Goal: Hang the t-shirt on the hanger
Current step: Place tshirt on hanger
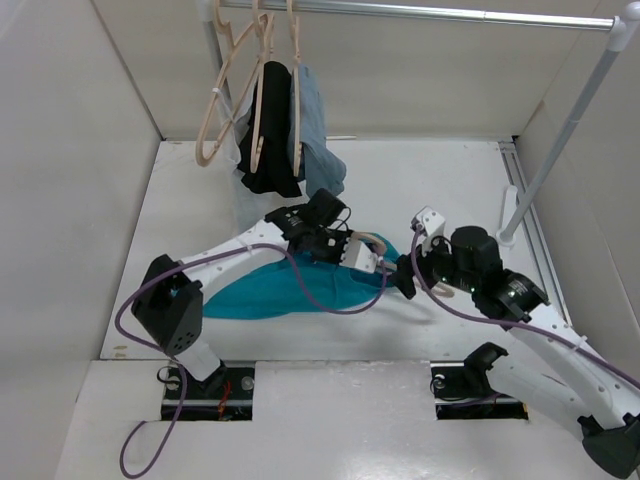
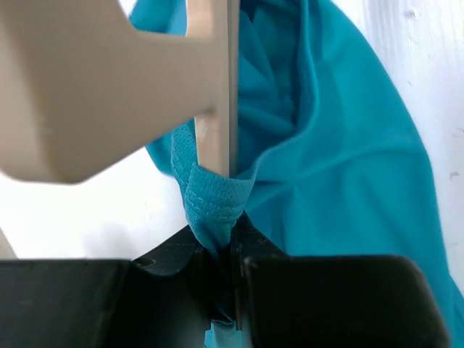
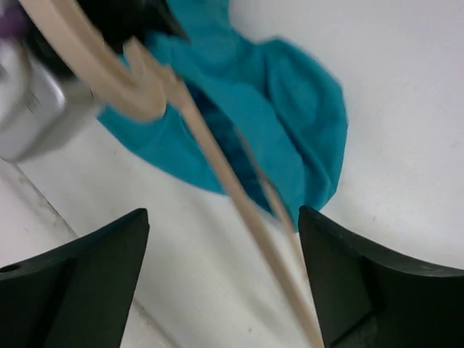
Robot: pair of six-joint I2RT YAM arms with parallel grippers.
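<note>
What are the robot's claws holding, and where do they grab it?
The left claw pinches the t-shirt by a folded stitched edge. The right claw is open around the hanger, gripping nothing.

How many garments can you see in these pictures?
3. The t-shirt lies on the table. The black garment and the blue-grey garment hang side by side at the left end of the rail. More may hide behind them.
</note>
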